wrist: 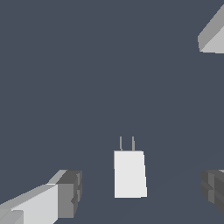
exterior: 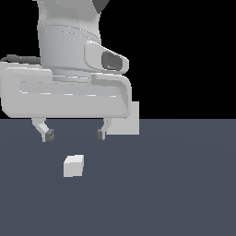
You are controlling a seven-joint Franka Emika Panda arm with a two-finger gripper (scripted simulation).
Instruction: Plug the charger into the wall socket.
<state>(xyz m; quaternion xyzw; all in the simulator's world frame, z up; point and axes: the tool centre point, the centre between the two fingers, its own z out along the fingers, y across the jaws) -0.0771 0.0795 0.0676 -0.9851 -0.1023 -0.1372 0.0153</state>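
The charger [exterior: 73,166] is a small white block lying on the dark grey floor, below and between my fingers in the exterior view. The wrist view shows the charger [wrist: 130,174] with two thin prongs pointing away from the camera. My gripper [exterior: 73,134] hovers above it, open, with nothing between the fingertips [exterior: 48,135]; in the wrist view the gripper [wrist: 142,194] straddles the block with wide gaps on both sides. The wall socket [exterior: 128,120] is a white panel standing behind the hand, partly hidden by it; one corner of the wall socket [wrist: 213,37] shows in the wrist view.
The dark grey floor [exterior: 175,184] stretches all around. The large white hand body [exterior: 64,94] fills the upper part of the exterior view's left.
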